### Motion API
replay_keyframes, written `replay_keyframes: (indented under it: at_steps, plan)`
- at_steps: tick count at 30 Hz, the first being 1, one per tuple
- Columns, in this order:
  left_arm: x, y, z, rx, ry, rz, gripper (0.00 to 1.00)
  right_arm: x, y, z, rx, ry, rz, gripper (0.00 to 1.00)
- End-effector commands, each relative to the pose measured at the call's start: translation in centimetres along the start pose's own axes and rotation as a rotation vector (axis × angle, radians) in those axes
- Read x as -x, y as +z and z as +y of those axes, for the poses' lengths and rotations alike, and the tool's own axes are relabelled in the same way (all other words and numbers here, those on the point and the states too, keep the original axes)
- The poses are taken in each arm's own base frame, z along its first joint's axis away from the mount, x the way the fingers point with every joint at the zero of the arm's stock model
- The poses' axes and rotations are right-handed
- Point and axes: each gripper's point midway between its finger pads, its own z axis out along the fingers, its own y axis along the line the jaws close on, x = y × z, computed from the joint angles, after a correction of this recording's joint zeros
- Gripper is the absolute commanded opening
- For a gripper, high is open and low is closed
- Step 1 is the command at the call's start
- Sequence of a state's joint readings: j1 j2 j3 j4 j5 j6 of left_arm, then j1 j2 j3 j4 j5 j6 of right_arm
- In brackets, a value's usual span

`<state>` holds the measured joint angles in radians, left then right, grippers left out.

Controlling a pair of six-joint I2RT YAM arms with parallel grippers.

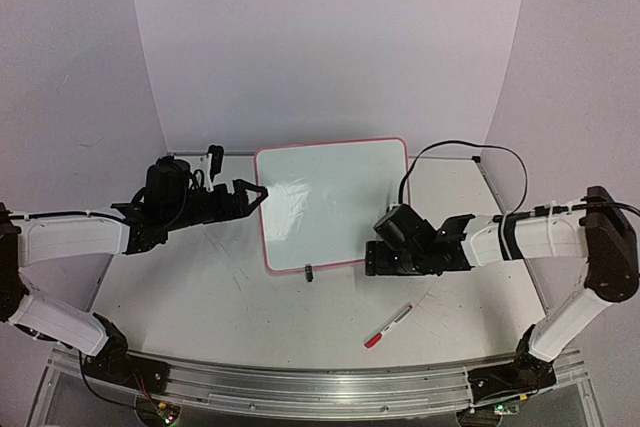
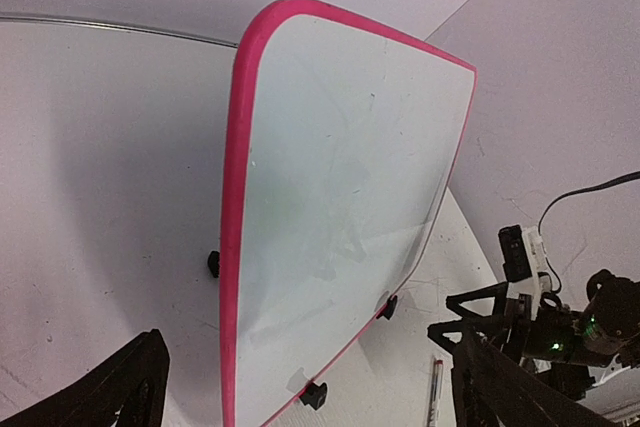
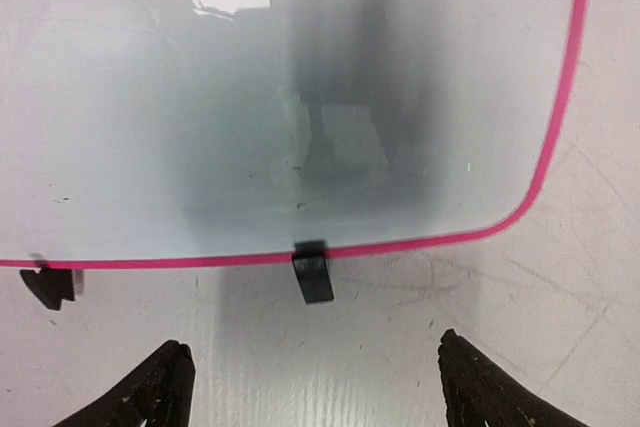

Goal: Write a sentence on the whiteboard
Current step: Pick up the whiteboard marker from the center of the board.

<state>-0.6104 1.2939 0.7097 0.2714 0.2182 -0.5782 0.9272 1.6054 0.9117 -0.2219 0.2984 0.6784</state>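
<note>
The whiteboard (image 1: 335,202) has a glossy, smooth face that catches reflections. Its pink rim (image 2: 232,247) looks like smooth plastic, and its clip feet (image 3: 313,275) are matt black. The table (image 1: 200,297) under the whiteboard is matt white and faintly scratched.

The board (image 1: 335,202) stands tilted across the middle of the surface (image 1: 220,297). It lies between the left gripper (image 1: 262,192), just beside its left rim, and the right gripper (image 1: 370,257), near its right front corner. In front of the board the surface lies open, except for a pen (image 1: 388,325) at the right. Flat walls (image 1: 330,47) close the back and sides.
</note>
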Motion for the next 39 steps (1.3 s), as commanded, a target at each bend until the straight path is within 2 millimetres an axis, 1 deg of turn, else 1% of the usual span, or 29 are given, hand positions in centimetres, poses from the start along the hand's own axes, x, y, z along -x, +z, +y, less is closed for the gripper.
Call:
replay_keyframes:
  at_steps: [1, 2, 3, 4, 6, 8, 10, 12, 15, 17, 19, 20, 22, 24, 27, 30, 31, 33, 35, 37, 39]
  plan:
    - [1.3, -0.9, -2.4, -0.075, 0.004, -0.030, 0.99, -3.8, -2.9, -2.0, -0.119, 0.390, 0.181, 0.83]
    - [1.3, -0.9, -2.5, -0.077, 0.004, -0.030, 0.99, -5.5, -3.2, -2.6, -0.174, 0.488, 0.243, 0.82]
    - [1.2, -1.0, -2.5, -0.076, 0.003, -0.031, 1.00, -6.8, -3.4, -1.8, -0.179, 0.559, 0.323, 0.81]
    - [1.2, -1.0, -2.5, -0.077, 0.001, -0.031, 0.99, -8.3, -3.4, -1.8, -0.223, 0.581, 0.401, 0.81]
    - [1.1, -1.1, -2.5, -0.075, -0.001, -0.029, 0.99, -10.6, -3.5, -0.8, -0.280, 0.617, 0.550, 0.81]
    - [0.9, -1.2, -2.5, -0.076, 0.000, -0.026, 0.99, -11.8, -3.3, 0.5, -0.290, 0.607, 0.606, 0.80]
    - [0.8, -1.3, -2.7, -0.080, 0.006, -0.024, 0.99, -12.0, -3.0, 1.5, -0.279, 0.601, 0.595, 0.78]
    - [0.8, -1.5, -2.8, -0.083, 0.009, -0.025, 0.99, -12.1, -3.0, 1.9, -0.276, 0.602, 0.588, 0.78]
    - [1.1, -2.0, -3.0, -0.086, 0.015, -0.038, 0.99, -12.1, -3.2, 1.4, -0.291, 0.625, 0.570, 0.78]
    - [1.1, -2.2, -3.0, -0.083, 0.018, -0.044, 0.99, -11.7, -3.4, 1.1, -0.296, 0.636, 0.544, 0.77]
    - [1.0, -2.2, -3.0, -0.082, 0.022, -0.042, 0.99, -10.3, -3.6, 0.6, -0.296, 0.619, 0.479, 0.78]
    - [0.9, -2.1, -2.9, -0.080, 0.023, -0.038, 0.99, -9.2, -3.7, 0.4, -0.297, 0.603, 0.430, 0.78]
    - [0.7, -1.9, -2.7, -0.077, 0.026, -0.028, 1.00, -7.5, -4.5, 0.1, -0.299, 0.588, 0.372, 0.79]
    - [0.6, -1.7, -2.8, -0.081, 0.032, -0.022, 0.99, -7.2, -5.7, -0.5, -0.325, 0.584, 0.369, 0.81]
    - [0.5, -1.4, -2.9, -0.088, 0.036, -0.011, 0.99, -9.5, -6.5, -0.9, -0.333, 0.618, 0.449, 0.81]
    - [0.6, -1.3, -3.1, -0.090, 0.042, -0.008, 0.99, -13.0, -6.8, -1.0, -0.312, 0.691, 0.565, 0.78]
    - [0.7, -1.3, -3.2, -0.093, 0.042, -0.009, 0.99, -13.7, -6.7, -1.0, -0.304, 0.709, 0.577, 0.77]
    - [0.8, -1.3, -3.4, -0.101, 0.042, -0.008, 0.99, -14.0, -6.4, -0.9, -0.294, 0.732, 0.578, 0.74]
    - [0.8, -1.4, -3.6, -0.108, 0.040, -0.006, 0.99, -13.6, -6.0, -0.6, -0.285, 0.744, 0.557, 0.69]
    - [0.9, -1.5, -3.7, -0.113, 0.042, -0.005, 0.99, -13.6, -5.6, -0.1, -0.283, 0.759, 0.557, 0.63]
    - [0.9, -1.7, -4.0, -0.120, 0.040, -0.003, 1.00, -14.2, -5.1, 0.3, -0.281, 0.774, 0.582, 0.55]
